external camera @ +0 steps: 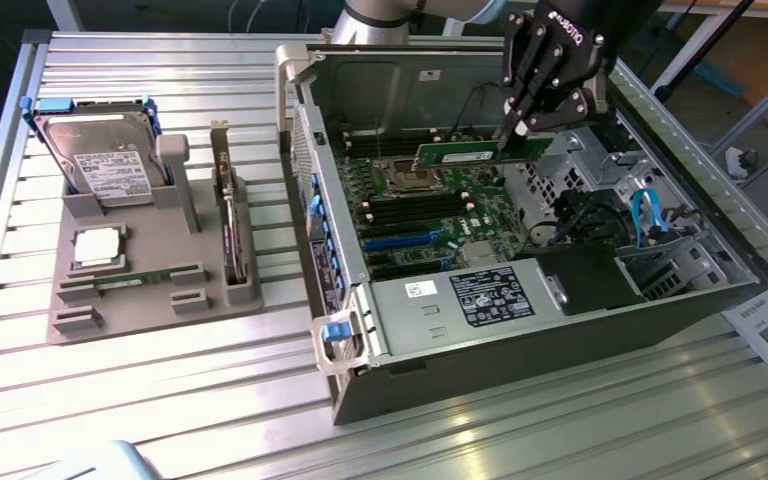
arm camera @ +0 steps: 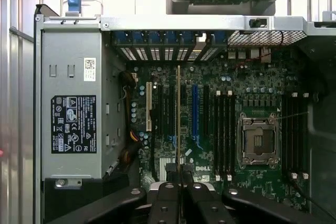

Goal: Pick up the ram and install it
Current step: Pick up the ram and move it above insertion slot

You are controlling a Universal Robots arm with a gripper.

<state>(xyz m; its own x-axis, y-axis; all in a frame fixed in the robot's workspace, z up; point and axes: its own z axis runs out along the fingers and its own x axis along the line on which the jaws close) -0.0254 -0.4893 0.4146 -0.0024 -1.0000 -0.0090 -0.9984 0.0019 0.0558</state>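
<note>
The step in hand was the carry to the board: the ram [external camera: 472, 155] was already off the table and hung in the gripper [external camera: 528, 128] over the open computer case [external camera: 357, 330]. The jaws were clenched on it, drawn nearly together with just the thin board between them, gripping its upper long edge near 1 end, so that most of the stick reached out sideways from the fingers.

In the wrist view the gripper [arm camera: 179, 174] looked straight down the ram [arm camera: 178, 119], which showed edge-on as 1 thin line running away from the fingertips across the motherboard [arm camera: 210, 182]. Below the jaws lay that board, clearly apart from the stick; no part of the ram sat in a slot. The empty processor socket [arm camera: 257, 140] was off to 1 side of the jaws, with long black slots [arm camera: 223, 129] between it and the stick, and the power supply [arm camera: 71, 124] lay on the opposite side. I could not tell whether the stick stood over the right slot.

As I judged it, seating would call for the lower edge to run parallel with an empty slot, centred over it and level, then a straight, even press down.

Well away from the jaws, outside the case, a grey holder [external camera: 157, 290] carried a hard drive [external camera: 104, 160].
</note>
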